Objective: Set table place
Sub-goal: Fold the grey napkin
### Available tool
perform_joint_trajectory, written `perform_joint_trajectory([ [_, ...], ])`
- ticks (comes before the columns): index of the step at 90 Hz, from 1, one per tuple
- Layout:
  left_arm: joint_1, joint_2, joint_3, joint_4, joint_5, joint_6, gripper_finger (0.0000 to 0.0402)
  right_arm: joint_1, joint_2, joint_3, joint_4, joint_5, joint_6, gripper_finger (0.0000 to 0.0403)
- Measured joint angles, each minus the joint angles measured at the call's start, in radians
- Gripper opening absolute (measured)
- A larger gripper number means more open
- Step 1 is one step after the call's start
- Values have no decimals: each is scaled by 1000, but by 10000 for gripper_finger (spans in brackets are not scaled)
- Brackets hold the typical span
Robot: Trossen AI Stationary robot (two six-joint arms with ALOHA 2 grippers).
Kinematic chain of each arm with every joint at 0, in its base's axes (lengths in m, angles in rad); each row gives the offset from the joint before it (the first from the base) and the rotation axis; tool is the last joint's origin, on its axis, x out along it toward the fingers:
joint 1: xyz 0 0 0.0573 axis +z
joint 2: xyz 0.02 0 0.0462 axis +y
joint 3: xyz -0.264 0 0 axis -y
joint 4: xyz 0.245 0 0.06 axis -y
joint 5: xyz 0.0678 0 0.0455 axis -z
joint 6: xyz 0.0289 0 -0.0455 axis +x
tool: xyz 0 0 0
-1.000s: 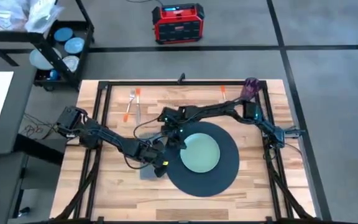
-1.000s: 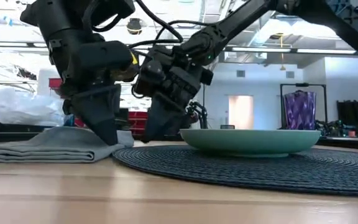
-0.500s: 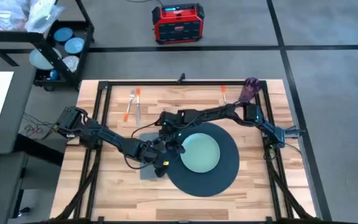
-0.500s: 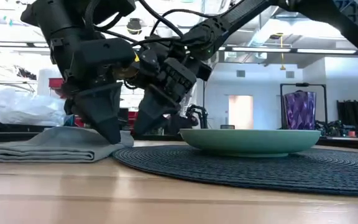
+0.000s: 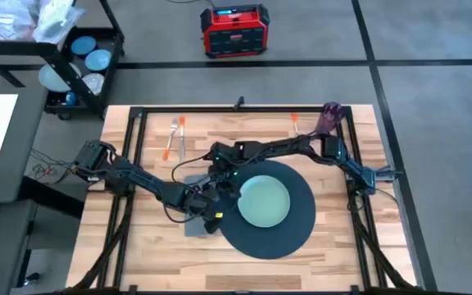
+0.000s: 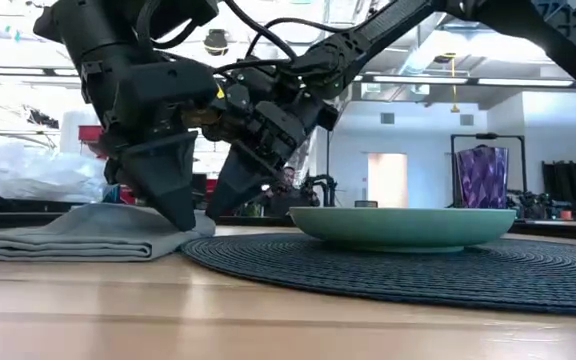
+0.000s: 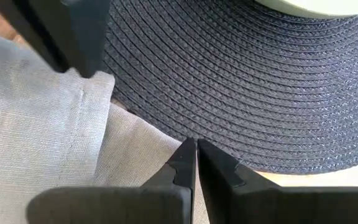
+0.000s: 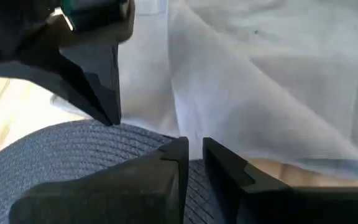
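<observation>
Right gripper (image 6: 213,205) has tilted lower toward the napkin (image 6: 73,232) edge beside the mat (image 5: 270,209), nearly closed, left gripper (image 7: 196,144) pressed together on that edge; napkin-placing step, next likely tugging it flat; actual cloth pinch hidden under fingers, cutlery too small to tell apart.

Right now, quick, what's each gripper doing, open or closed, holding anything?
Left gripper: jaws shut on the grey napkin edge beside the dark round mat.
Right gripper: jaws nearly closed at the napkin's edge; a grip cannot be told.
</observation>
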Motion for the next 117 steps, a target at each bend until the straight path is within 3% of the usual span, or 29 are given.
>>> perform_joint_trajectory([
  [35,0,0,0,26,0,-9,0,16,67,-2,61,-14,10,37],
  [61,0,0,0,28,0,-9,0,19,55,-1,53,-3,19,1],
  [103,0,0,0,42,-1,6,0,-13,-34,71,-16,-7,5,0],
  [117,-8,0,0,27,0,12,0,-22,-34,44,-146,-61,-60,8],
])
